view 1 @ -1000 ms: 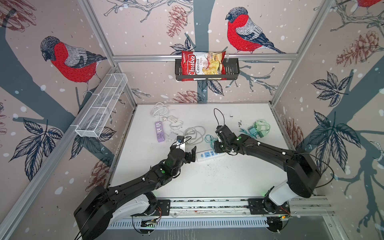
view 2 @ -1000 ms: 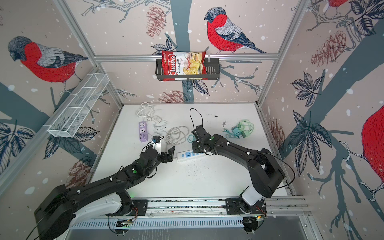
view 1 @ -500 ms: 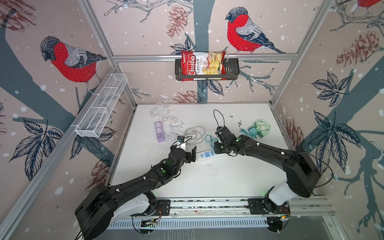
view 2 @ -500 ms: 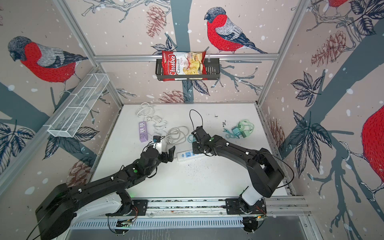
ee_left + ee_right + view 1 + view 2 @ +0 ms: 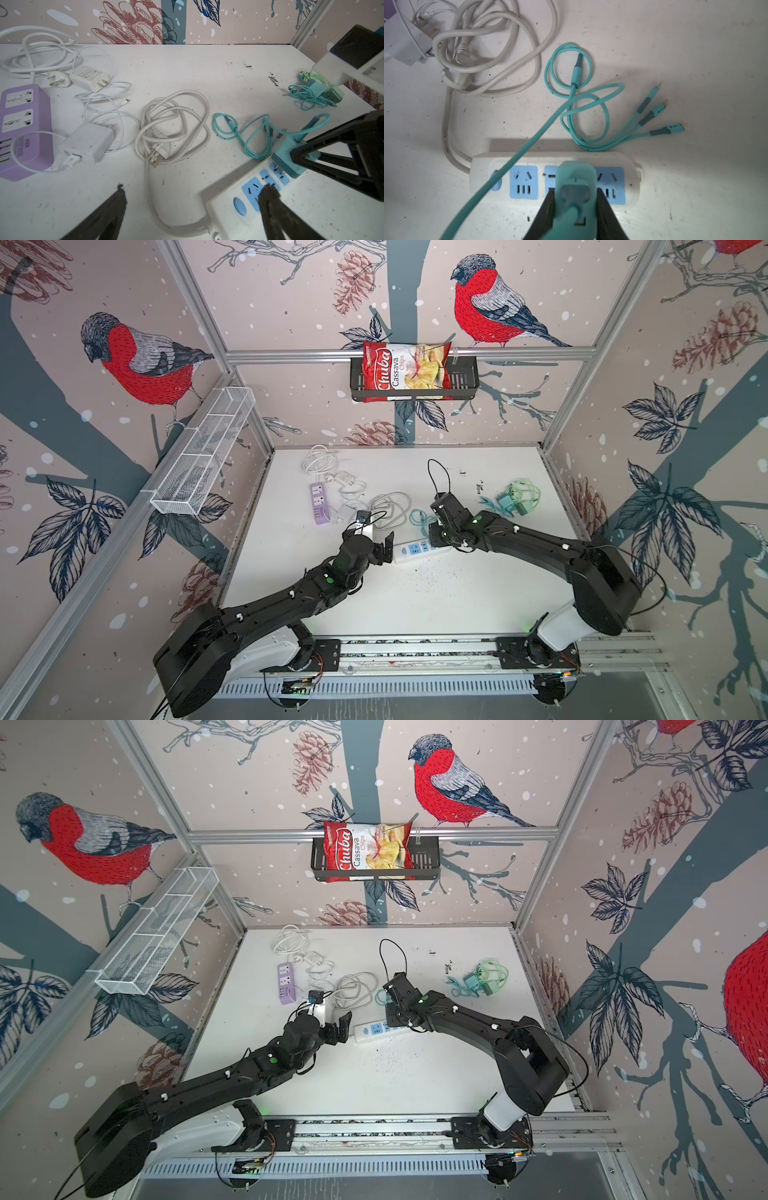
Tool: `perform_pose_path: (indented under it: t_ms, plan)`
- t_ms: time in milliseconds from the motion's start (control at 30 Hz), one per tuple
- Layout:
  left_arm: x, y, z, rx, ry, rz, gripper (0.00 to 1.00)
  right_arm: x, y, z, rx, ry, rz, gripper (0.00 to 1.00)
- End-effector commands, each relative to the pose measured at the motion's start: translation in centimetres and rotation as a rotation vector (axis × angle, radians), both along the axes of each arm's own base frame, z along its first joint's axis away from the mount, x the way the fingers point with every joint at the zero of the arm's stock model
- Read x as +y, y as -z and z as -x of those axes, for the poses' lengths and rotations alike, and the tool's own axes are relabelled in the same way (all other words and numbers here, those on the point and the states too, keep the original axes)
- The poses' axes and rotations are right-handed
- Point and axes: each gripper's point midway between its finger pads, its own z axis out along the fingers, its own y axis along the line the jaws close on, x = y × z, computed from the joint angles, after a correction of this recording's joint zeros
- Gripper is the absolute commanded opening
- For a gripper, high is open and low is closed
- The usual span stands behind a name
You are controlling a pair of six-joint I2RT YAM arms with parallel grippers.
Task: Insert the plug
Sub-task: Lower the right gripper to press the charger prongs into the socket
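**Top views.** The power strip (image 5: 419, 549) lies in the middle of the table (image 5: 415, 605), its long axis running left to right. The right gripper (image 5: 435, 531) stands over the strip's right half. The left gripper (image 5: 379, 541) hangs just beside the strip's left end, spread wide and holding nothing. Bare table lies on the near side of the strip, and the side walls are well apart from both arms.

**Left wrist view.** The teal plug (image 5: 284, 149) stands upright on the strip's right part, clamped by the right gripper. A white cord coil (image 5: 172, 128) and a teal cable (image 5: 245, 133) lie just beyond the strip's far edge. A purple socket block (image 5: 25, 133) lies far left.

**Right wrist view.** Both fingers (image 5: 548, 203) press the plug's sides, over the strip's middle outlet. Whether the prongs are seated cannot be told.
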Motion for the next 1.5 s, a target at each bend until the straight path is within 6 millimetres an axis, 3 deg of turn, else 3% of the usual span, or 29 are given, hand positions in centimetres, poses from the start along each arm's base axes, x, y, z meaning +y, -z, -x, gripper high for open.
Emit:
perform_pose_path:
  t_ms: [0, 333, 533, 1033, 1200, 1467]
  plan:
    - [-0.5, -0.8, -0.3, -0.021, 0.009, 0.025, 0.98, -0.9, 0.4, 0.4, 0.008, 0.005, 0.033, 0.13]
    - [-0.5, -1.1, -0.3, -0.023, 0.003, 0.033, 0.97, -1.0, 1.1, 0.6, 0.014, 0.023, 0.068, 0.12]
    - [-0.5, -1.1, -0.5, -0.032, 0.0, 0.031, 0.97, -0.8, 1.4, 1.7, -0.012, 0.063, 0.116, 0.11]
    - [-0.3, -2.1, -0.3, -0.05, -0.002, 0.057, 0.98, -2.4, 5.3, 4.6, 0.039, 0.1, 0.161, 0.1]
    - [-0.4, -2.2, -0.4, -0.049, -0.001, 0.06, 0.98, -2.4, 4.7, 4.2, 0.031, 0.1, 0.172, 0.1]
    - [-0.6, -2.5, -0.5, -0.049, 0.002, 0.064, 0.97, -2.3, 6.5, 4.4, 0.071, 0.094, 0.201, 0.11]
